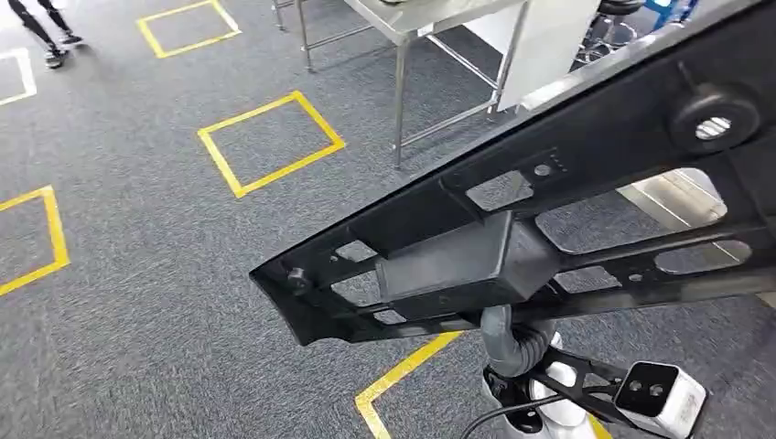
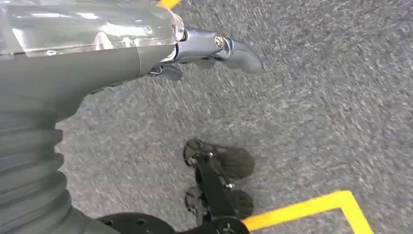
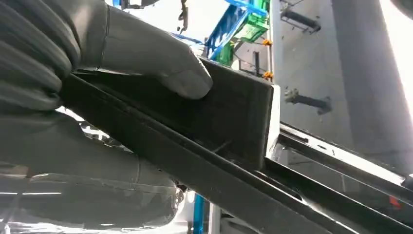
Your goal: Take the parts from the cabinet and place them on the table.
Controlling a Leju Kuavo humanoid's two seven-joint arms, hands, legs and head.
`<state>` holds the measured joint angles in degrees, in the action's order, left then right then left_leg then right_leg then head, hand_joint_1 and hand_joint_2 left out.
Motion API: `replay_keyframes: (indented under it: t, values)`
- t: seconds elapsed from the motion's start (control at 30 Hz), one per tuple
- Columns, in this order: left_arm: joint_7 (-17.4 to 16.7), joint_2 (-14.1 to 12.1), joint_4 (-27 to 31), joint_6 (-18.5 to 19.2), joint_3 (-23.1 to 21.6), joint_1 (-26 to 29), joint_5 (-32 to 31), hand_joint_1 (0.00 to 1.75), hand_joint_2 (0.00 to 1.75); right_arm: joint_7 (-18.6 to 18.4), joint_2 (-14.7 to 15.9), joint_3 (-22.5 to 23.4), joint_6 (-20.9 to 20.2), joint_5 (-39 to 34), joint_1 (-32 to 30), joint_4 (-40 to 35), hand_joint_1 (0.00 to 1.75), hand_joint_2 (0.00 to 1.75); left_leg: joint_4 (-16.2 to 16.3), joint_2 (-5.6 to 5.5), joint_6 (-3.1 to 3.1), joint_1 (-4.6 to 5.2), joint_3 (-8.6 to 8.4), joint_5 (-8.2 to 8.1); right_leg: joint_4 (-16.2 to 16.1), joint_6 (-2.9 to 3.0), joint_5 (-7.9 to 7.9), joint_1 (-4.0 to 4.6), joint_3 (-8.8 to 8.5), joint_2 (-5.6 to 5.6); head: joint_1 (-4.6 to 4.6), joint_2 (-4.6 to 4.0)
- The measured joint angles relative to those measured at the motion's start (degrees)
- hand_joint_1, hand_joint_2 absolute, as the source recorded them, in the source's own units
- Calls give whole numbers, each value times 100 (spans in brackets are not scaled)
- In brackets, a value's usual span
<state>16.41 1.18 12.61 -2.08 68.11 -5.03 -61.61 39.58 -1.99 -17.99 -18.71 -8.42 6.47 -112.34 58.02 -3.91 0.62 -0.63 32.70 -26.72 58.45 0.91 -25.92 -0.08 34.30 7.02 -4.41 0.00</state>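
A long black plastic part (image 1: 512, 247), with cut-out windows and a boxy middle block, stretches slantwise across the head view above the carpet. My right hand (image 3: 122, 48) grips it: the thumb presses on the block's flat face (image 3: 234, 112) and the palm lies under the part's edge. In the head view the part hides that hand, and the ribbed wrist (image 1: 508, 343) shows beneath it. My left hand (image 2: 214, 48) hangs over the grey carpet holding nothing, thumb stretched out.
A steel table (image 1: 403, 18) on thin legs stands ahead, at the top middle. Yellow tape squares (image 1: 270, 142) mark the grey carpet. A person's legs (image 1: 41, 27) are at the far top left. A blue and green rack (image 3: 238, 24) shows behind the part.
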Motion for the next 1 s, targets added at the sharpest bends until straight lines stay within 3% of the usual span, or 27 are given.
replay_keyframes:
  t: [0.07, 0.1, 0.13, 0.17, 0.23, 0.27, 0.3, 0.33, 0.4, 0.43, 0.47, 0.6, 0.63, 0.67, 0.73, 0.77, 0.8, 0.83, 0.9, 0.93, 0.97, 1.0]
  values:
    - [7, 0, 0, 0, 0, -27, 2, 0, 175, -26, 9, -19, -2, -35, 12, 30, 175, 175, -32, 95, -65, 8, -21, 18, -40, -83, 26, -16, 5, 113, 0, 0]
    - [13, 9, 0, 9, 0, -43, 4, 0, 175, -35, 15, -39, -2, -52, 34, 48, 175, 175, -109, 172, -111, -59, -48, 67, 5, -100, -11, 10, 2, -7, 0, 0]
    - [22, 4, 0, 11, 0, -54, 24, 0, 175, -39, 28, -74, 6, -89, 93, 85, 175, 175, -145, 229, -138, -44, -70, 74, 148, -122, -127, 43, 67, -362, 2, 0]
    - [28, 2, 0, 13, 0, -50, 44, 0, 175, -72, 33, -115, 26, -118, 179, 135, 175, 175, -148, 306, -164, -39, -73, 72, 475, -139, -334, 29, 244, -531, 0, 0]
    - [26, 0, -2, 15, 7, -24, 63, 0, 175, -103, 35, -206, 68, -181, 269, 241, 175, 175, -146, 473, -176, -24, -70, 60, 1391, -189, -741, -15, 704, -631, 0, 0]
    - [17, 0, 0, 11, 11, -26, 83, 0, 175, -120, 35, -238, 101, -221, 279, 289, 175, 175, -143, 551, -177, -24, -67, 54, 1697, -218, -798, -42, 864, -641, 0, 0]
    - [11, 0, -2, 4, 20, -27, 118, 0, 175, -166, 39, -269, 101, -281, 295, 343, 175, 175, -143, 616, -169, -25, -71, 48, 1706, -240, -722, -70, 872, -652, 0, 0]
    - [-2, 2, -2, 0, 28, -31, 137, 0, 175, -203, 42, -306, 51, -356, 340, 395, 175, 175, -138, 684, -155, -27, -77, 37, 1451, -258, -528, -90, 749, -684, 0, 0]
    - [-35, 15, -2, -4, 53, -40, 166, 0, 175, -293, 48, -407, -118, -477, 493, 496, 175, 175, -126, 812, -111, -30, -111, 7, 416, -253, -37, -103, 196, -860, 0, 0]
    - [-48, 17, -2, -11, 63, -42, 179, 0, 175, -330, 50, -477, -212, -500, 571, 555, 175, 175, -118, 867, -80, -14, -137, -14, 15, -227, 28, -85, -25, -1115, 0, 0]
    - [-59, 22, -2, -20, 74, -47, 199, 0, 175, -362, 50, -563, -288, -505, 649, 629, 175, 175, -92, 910, -31, 26, -136, -47, -53, -172, -4, -17, -37, -1167, 0, 0]
    - [-85, 39, -2, -26, 101, -98, 243, 0, 175, -548, 31, -961, -289, -476, 944, 874, 175, 175, -107, 1156, 97, 16, -188, -96, -77, -38, 26, -20, -37, -870, 0, 0]
    - [-81, 39, -2, -26, 105, -123, 247, 0, 175, -588, 4, -1082, -256, -476, 1027, 918, 175, 175, 9, 896, 127, -33, -175, -190, -99, -11, 41, -48, -46, -823, 0, 0]
    - [-70, 55, -2, -17, 118, -135, 251, 0, 175, -625, -33, -1209, -185, -494, 1138, 971, 175, 175, 365, 635, 133, -43, -21, -418, -100, 24, 41, -58, -42, -775, -2, 0]
    - [-52, 66, -2, -2, 136, -105, 245, 0, 175, -717, -61, -1443, -41, -525, 1320, 1076, 175, 175, 1325, 475, 158, -54, 441, -848, -98, 54, 39, -52, -39, -629, 0, 0]
    - [-46, 66, -2, 0, 146, -85, 240, 0, 175, -719, -59, -1553, 13, -559, 1372, 1123, 175, 175, 1683, 449, 168, -53, 632, -941, -92, 56, 38, -43, -40, -547, 0, 0]
    - [-41, 66, -2, 4, 151, -67, 238, 0, 175, -717, -59, -1632, 74, -594, 1402, 1152, 175, 175, 1788, 444, 169, -54, 714, -894, -86, 56, 38, -40, -45, -461, 0, 0]
    - [-37, 66, -2, 13, 151, -61, 232, 0, 175, -706, -55, -1690, 129, -619, 1427, 1172, 175, 175, 1634, 441, 160, -54, 675, -732, -78, 53, 36, -40, -53, -390, 0, 0]
    - [-33, 66, -2, 28, 151, -66, 221, 0, 175, -684, -37, -1772, 175, -651, 1501, 1207, 175, 175, 672, 366, 136, -69, 278, -145, -53, 22, 16, -50, -72, -235, 0, 0]
    - [-33, 66, -2, 35, 153, -65, 219, 0, 175, -675, -35, -1805, 203, -667, 1540, 1215, 175, 175, 178, 140, 127, -96, 76, 64, -22, -6, -3, -61, -66, -165, 0, 0]
    - [-33, 68, -2, 37, 153, -64, 219, 0, 175, -660, -24, -1832, 225, -691, 1572, 1226, 175, 175, 37, -78, 110, -99, 13, -43, 24, -53, -22, -25, -26, -101, 0, 0]
    - [-31, 68, -2, 37, 157, -64, 221, 0, 175, -658, -20, -1847, 227, -704, 1587, 1235, 175, 175, 62, -22, 87, -89, 11, -32, 24, -85, -6, -49, 3, -57, -2, 0]
